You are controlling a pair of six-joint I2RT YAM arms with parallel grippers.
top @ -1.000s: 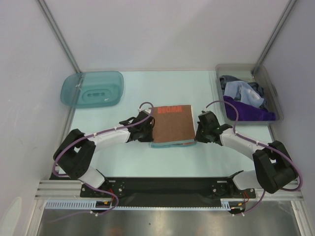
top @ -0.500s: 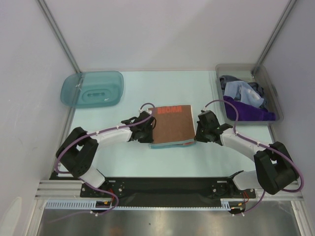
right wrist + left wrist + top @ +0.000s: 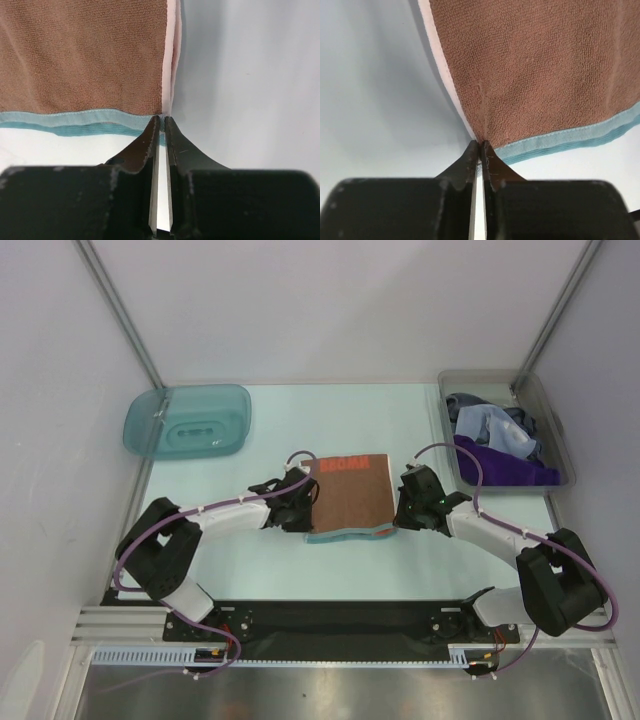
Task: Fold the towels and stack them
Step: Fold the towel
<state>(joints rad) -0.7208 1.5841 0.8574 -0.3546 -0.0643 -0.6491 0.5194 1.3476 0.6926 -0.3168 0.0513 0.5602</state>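
Top external view: at the near edge, two white-and-black arms with looping purple cables reach forward over the pale mint bench and bend inward toward each other. Between them lies the orange-brown terry towel, folded into a rough square at the middle of the bench, with red print along its far edge.

The left end effector sits at the towel's near-left corner and the right end effector at its near-right corner. The near edge between them runs slightly wavy.

From the left wrist, the left end effector has its dark, tapering fingers pressed together, clamped on the very corner of the towel. The looped pile is fine and even. A light teal band with a darker teal stripe hems the near edge, and a pale pink layer shows along the side.

From the right wrist, the right end effector is likewise pinched onto the opposite corner, a thin slit between its fingers further back. The same teal hem and pink side layer of the towel meet at its tips.

Further back on the left rests a translucent teal plastic tray with rounded corners, well apart from the towel. At the far right stands a clear grey plastic bin holding crumpled cloths: a deep purple cloth nearest, a pale blue-grey cloth behind it, and darker fabric at the back. White walls with grey metal rails close in the bench.
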